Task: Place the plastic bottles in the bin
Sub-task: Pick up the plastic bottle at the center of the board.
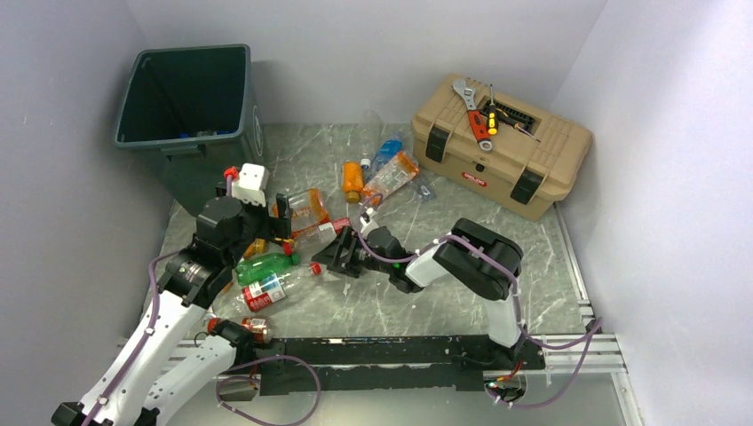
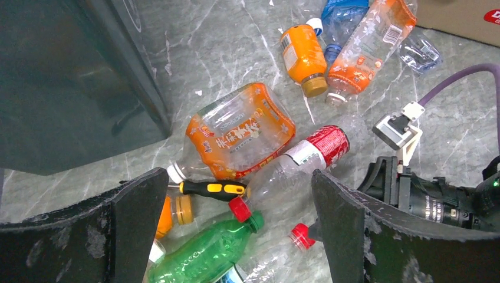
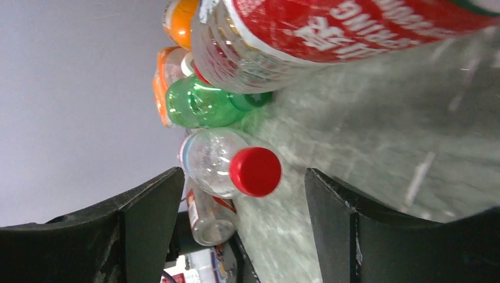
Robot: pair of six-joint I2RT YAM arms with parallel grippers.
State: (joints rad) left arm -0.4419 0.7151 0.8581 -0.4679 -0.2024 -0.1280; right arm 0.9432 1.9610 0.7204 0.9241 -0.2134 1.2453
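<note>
The plastic bottles (image 1: 264,266) lie heaped on the counter (image 1: 391,306) just in front of the bin (image 1: 178,140). One clear red-capped bottle (image 3: 215,159) lies flat with its cap facing the right claw (image 3: 243,174) and its long axis running away toward the left arm. That claw stands open, with gaps either side of the cap, gripping nothing. The left claw (image 2: 239,175) hangs wide open and empty above the heap. We judge the right arm nearer.
</note>
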